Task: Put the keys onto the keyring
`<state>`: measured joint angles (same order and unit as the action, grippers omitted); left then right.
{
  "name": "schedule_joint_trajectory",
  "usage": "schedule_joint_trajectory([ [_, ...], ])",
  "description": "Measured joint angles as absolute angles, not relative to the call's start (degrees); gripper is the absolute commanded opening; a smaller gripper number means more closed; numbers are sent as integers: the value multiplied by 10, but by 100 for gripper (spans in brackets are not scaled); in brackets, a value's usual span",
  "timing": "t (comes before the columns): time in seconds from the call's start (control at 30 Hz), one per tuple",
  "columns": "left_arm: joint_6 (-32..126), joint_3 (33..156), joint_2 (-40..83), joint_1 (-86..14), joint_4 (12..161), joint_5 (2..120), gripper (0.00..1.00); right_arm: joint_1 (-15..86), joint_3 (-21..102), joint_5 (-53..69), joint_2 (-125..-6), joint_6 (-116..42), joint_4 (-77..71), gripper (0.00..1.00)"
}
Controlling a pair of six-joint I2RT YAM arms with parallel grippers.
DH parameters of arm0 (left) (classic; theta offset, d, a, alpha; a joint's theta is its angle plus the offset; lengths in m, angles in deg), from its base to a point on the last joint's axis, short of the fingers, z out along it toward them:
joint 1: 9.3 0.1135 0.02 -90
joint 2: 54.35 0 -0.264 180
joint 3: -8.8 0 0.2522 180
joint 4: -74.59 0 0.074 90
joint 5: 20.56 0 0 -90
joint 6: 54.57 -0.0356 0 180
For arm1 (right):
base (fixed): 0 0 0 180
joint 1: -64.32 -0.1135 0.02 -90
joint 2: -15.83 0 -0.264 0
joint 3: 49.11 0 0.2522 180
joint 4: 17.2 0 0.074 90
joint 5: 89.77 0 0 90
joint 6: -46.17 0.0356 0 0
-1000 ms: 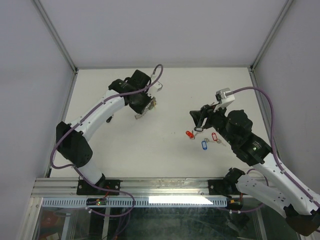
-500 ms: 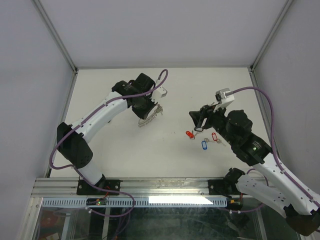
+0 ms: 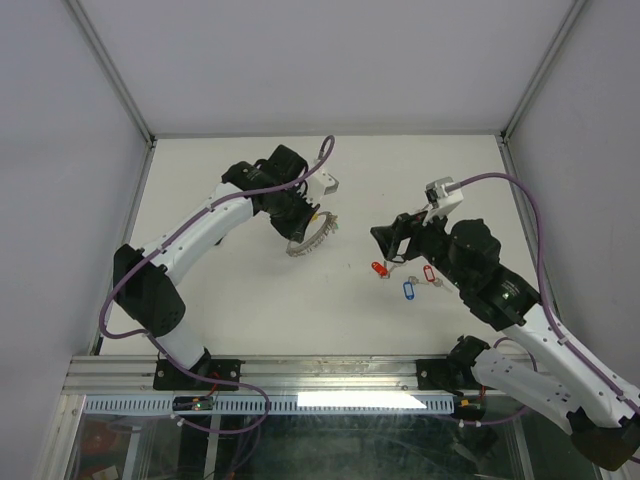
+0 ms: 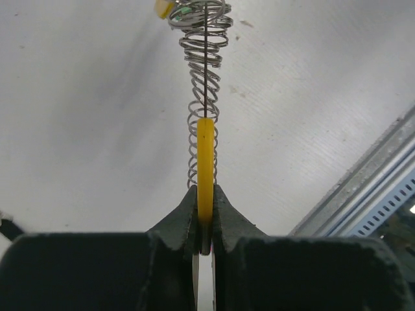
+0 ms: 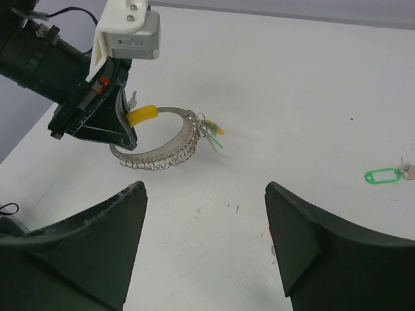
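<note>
We see left pincer (image 4: 205, 195) clamped tight on silvery coiled metal keyring (image 5: 161, 162) with yellow segment, left of centre; right pincer (image 5: 204, 191) spread wide, empty.

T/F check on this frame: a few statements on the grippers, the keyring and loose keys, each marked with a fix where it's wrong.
1. The left gripper is shut on the keyring's yellow segment. True.
2. The right gripper is clamped on a key. False: its jaws stand open with nothing between them.
3. A green-tagged key lies on the table, apart from the keyring. True.
4. The keyring lies loose on the table with neither arm touching it. False: the left gripper holds it by the yellow segment.
</note>
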<state>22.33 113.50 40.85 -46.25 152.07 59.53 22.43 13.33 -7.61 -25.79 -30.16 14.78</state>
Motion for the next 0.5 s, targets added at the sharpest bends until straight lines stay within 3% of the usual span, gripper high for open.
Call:
schedule_joint_trajectory([
  [0.17, 215, 1116, 407, -434, 1491, 489, 0, 224, 115, -52, -248, -307, 145, 100],
  [0.5, 227, 1097, 435, -369, 1399, 343, 0, 224, 106, -54, -249, -302, 154, 100],
])
